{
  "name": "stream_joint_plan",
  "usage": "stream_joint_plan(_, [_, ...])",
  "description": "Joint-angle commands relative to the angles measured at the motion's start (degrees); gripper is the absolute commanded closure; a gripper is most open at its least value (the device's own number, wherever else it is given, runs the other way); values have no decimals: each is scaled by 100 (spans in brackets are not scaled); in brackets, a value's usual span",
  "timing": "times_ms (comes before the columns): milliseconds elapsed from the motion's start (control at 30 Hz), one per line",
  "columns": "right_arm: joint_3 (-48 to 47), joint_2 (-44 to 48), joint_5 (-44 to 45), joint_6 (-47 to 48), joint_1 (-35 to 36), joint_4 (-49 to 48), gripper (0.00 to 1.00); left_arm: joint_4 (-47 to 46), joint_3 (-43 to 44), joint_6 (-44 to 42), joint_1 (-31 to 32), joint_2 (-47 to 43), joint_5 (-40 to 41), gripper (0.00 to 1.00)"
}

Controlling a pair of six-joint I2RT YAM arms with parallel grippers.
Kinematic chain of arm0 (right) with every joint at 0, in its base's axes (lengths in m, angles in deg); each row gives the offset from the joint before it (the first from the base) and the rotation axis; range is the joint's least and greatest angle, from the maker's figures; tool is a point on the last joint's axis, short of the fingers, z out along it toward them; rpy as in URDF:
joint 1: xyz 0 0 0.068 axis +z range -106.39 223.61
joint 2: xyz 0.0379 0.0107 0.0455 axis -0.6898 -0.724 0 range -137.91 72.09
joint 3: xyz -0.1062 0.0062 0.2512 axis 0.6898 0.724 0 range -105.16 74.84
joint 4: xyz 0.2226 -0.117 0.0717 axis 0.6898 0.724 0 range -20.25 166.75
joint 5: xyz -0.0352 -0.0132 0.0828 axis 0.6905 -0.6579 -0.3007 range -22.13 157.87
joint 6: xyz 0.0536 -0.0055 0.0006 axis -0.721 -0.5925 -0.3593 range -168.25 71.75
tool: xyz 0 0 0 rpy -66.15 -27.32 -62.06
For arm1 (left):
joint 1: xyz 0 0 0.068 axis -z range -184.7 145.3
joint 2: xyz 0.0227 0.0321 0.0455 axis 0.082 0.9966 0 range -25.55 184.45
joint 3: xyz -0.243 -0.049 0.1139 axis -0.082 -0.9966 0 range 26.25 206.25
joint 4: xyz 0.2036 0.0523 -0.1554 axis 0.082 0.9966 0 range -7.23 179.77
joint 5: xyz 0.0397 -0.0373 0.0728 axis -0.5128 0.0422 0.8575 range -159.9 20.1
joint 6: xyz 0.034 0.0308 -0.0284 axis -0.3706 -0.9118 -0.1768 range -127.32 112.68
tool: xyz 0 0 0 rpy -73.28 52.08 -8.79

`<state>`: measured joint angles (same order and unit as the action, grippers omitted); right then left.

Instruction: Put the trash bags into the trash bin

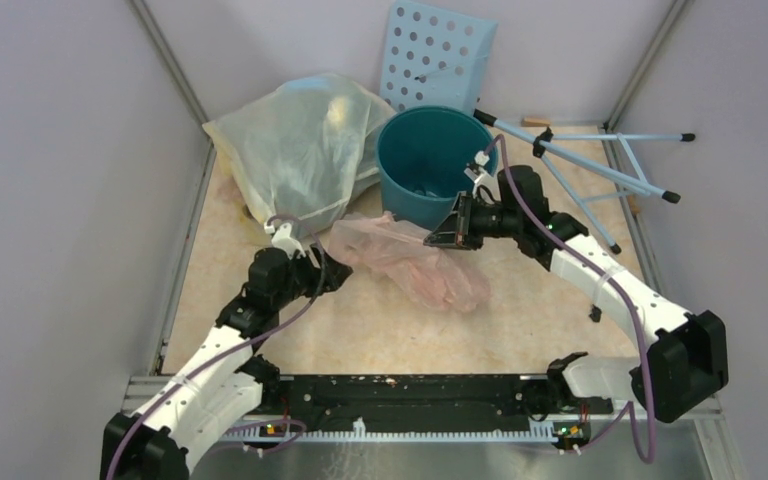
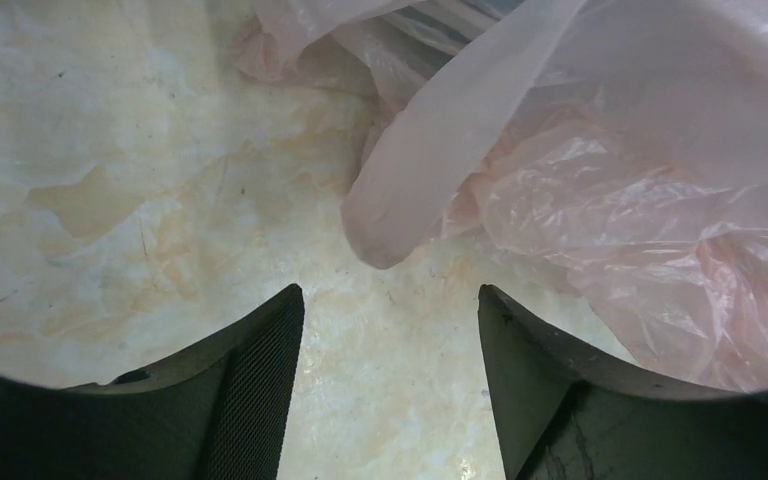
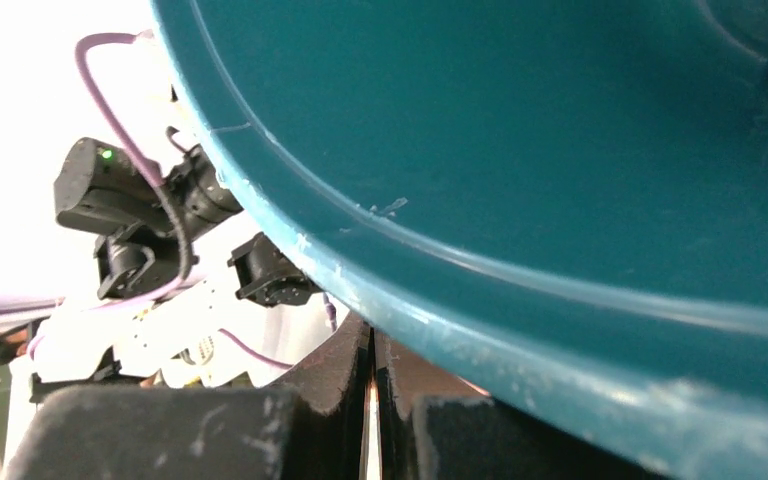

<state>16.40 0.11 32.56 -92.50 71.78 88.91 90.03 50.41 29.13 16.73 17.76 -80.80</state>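
Observation:
The pale-pink trash bag point(image 1: 415, 262) lies crumpled on the table in front of the teal trash bin point(image 1: 430, 165). My left gripper point(image 1: 340, 272) is open and empty, low over the table at the bag's left end. In the left wrist view the bag point(image 2: 610, 180) lies just ahead of the gripper point(image 2: 390, 295). My right gripper point(image 1: 438, 236) is at the bag's upper edge by the bin's front wall. In the right wrist view its fingers point(image 3: 345, 370) are pressed together with a thin sliver between them, under the bin's rim point(image 3: 480, 330).
A large bulging yellowish-clear sack point(image 1: 300, 145) sits left of the bin. A light-blue panel with holes point(image 1: 435, 55) leans on the back wall. A light-blue folding stand point(image 1: 600, 160) lies at the right. Grey walls enclose the table.

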Motion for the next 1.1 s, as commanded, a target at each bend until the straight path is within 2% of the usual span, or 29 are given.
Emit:
stream_joint_plan(0, [326,-29,-153,-654,-192,15,100,-1444,-426,398,-34,-49,70,30])
stream_joint_plan(267, [362,-11,-307,-605,-242,110,100,-2613,-461,493,-50,780,192,30])
stream_joint_plan(400, [400,16,-332,-607,-249,110,100,-2844,-289,441,-49,1247,147,31])
stream_joint_plan(533, [326,27,-343,-528,-244,156,100,-3021,-221,516,-46,1622,216,41])
stream_joint_plan(633, [254,2,-328,-414,-259,304,100,-2868,-26,567,-43,1850,424,66])
stream_joint_plan(700, [203,6,-275,-295,-266,488,100,-2475,217,401,-53,1899,608,87])
stream_joint_plan(767, [58,62,-24,-15,-284,857,100,-1836,540,73,-52,1836,878,100])
stream_joint_plan(833, [-154,213,505,390,-284,1295,100,-768,1079,-457,-58,1826,1278,100])
stream_joint_plan(867, [-250,330,764,609,-285,1483,100,135,1427,-687,-53,1864,1483,100])
stream_joint_plan(933, [-382,455,1240,999,-289,1765,100,1311,2046,-1211,-56,1981,1783,100])
stream_joint_plan(1067, [-478,466,1918,1597,-295,2098,100,2810,2628,-1582,-62,1934,1652,100])
